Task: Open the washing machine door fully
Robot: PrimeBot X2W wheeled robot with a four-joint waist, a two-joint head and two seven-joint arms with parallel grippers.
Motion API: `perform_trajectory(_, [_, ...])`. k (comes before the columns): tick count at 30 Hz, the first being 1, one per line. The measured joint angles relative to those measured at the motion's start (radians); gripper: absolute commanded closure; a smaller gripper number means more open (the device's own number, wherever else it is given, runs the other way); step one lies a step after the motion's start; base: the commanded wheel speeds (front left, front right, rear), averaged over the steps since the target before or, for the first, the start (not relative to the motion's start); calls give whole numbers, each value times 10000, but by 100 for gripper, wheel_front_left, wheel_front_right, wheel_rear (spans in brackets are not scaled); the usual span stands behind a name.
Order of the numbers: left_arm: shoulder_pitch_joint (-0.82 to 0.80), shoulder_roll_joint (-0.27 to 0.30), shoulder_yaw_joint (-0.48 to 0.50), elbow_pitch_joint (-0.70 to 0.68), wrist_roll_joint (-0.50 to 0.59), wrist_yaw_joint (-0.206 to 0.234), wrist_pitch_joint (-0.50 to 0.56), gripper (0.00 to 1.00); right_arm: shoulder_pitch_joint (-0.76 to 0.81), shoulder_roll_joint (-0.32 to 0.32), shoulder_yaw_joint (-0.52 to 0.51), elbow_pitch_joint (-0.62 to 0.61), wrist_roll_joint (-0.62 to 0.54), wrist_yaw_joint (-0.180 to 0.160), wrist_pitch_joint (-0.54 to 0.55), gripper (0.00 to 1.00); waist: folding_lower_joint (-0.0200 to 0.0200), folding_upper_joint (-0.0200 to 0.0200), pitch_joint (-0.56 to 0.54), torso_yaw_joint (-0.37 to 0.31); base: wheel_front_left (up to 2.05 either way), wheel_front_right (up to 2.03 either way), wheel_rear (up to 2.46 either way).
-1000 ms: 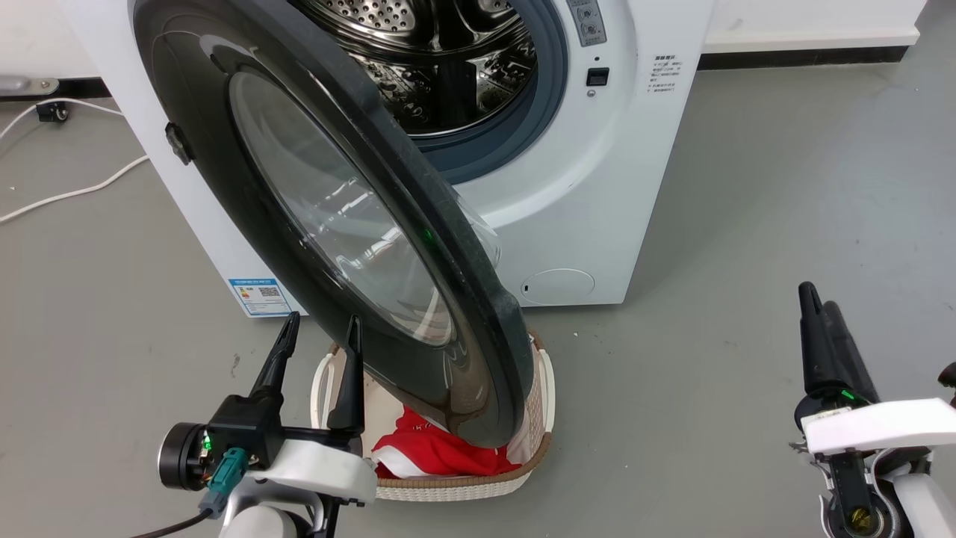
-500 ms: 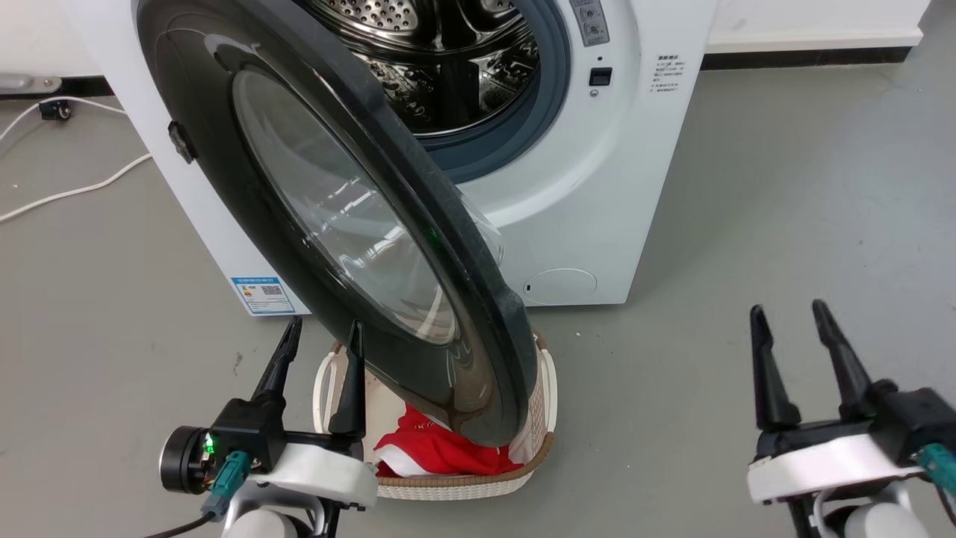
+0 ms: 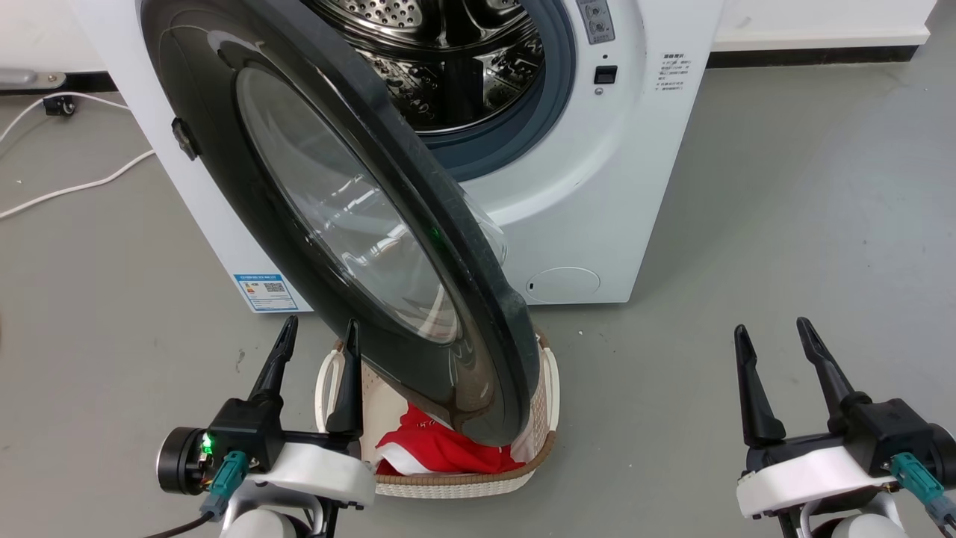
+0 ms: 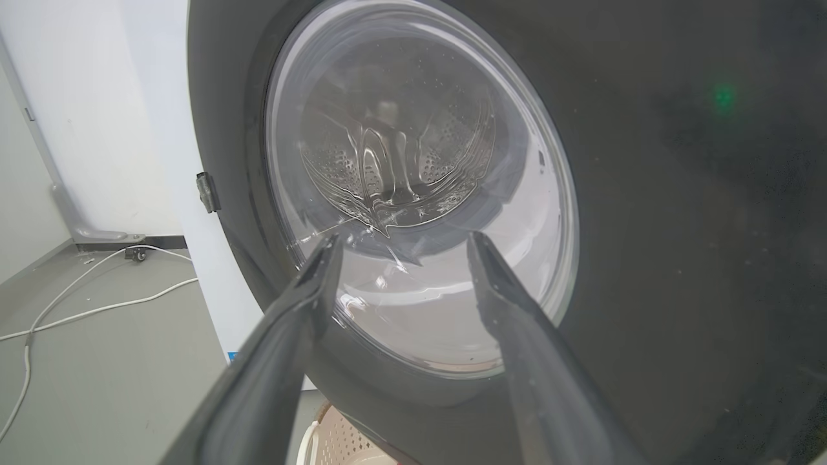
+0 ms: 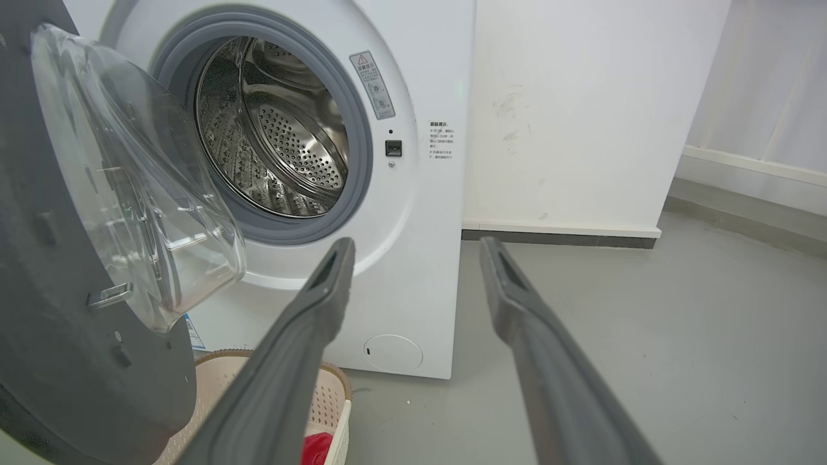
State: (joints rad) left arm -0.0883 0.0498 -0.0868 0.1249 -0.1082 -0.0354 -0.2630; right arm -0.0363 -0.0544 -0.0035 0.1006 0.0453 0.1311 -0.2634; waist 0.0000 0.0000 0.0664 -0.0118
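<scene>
Washing machine door [image 3: 246, 224] stands swung out from the front of the white washing machine [image 3: 597, 187], hinged on the robot's left, glossy black outer face turned toward the left arm, clear glass bowl bulging out on the machine side. The door's lower edge hangs over a pale woven basket [image 3: 463, 486] on the grey floor [image 3: 784, 187] just in front of the machine; a red cloth [image 3: 433, 448] lies in the basket. The opening is exposed, with the steel drum [image 3: 448, 45] visible inside and the grey rubber ring [image 3: 549, 104] around it. Left tool [image 3: 321, 321] sits low at the left by the basket, fingers spread apart, nothing between them. In the left wrist view its fingers point straight at the door's outer glass, tips close to it; cannot tell if they touch. In the head view one finger overlaps the door's lower rim, contact unclear. Right tool [image 3: 771, 326] is low at the right over bare floor, well apart from the door and the machine, fingers also spread wide, gripping nothing. In the right wrist view it faces the machine front and the drum opening. Small round white flap [image 3: 564, 284] sits low on the machine front, a blue label [image 3: 263, 291] at the lower left corner. White cable [image 3: 75, 187] lies on the floor at far left.
</scene>
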Motion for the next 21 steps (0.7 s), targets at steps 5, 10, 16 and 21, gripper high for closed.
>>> perform_trajectory(5, [-23,0,21,-23,0,2,0,0,-2,13,19,67,52,0,0,0,0,0,51,-17,0,0,0])
perform_trajectory(10, [-37,2,17,-52,-6,15,0,100,-10,17,38,105,65,0,0,0,0,0,76,-9,0,0,0])
perform_trajectory(16, [-41,0,33,-180,-69,33,0,100,-27,17,17,125,65,0,0,0,0,0,63,14,0,0,0])
perform_trajectory(21, [-215,2,104,-635,-192,125,0,100,-27,19,-2,146,94,0,0,0,0,0,39,29,0,0,0])
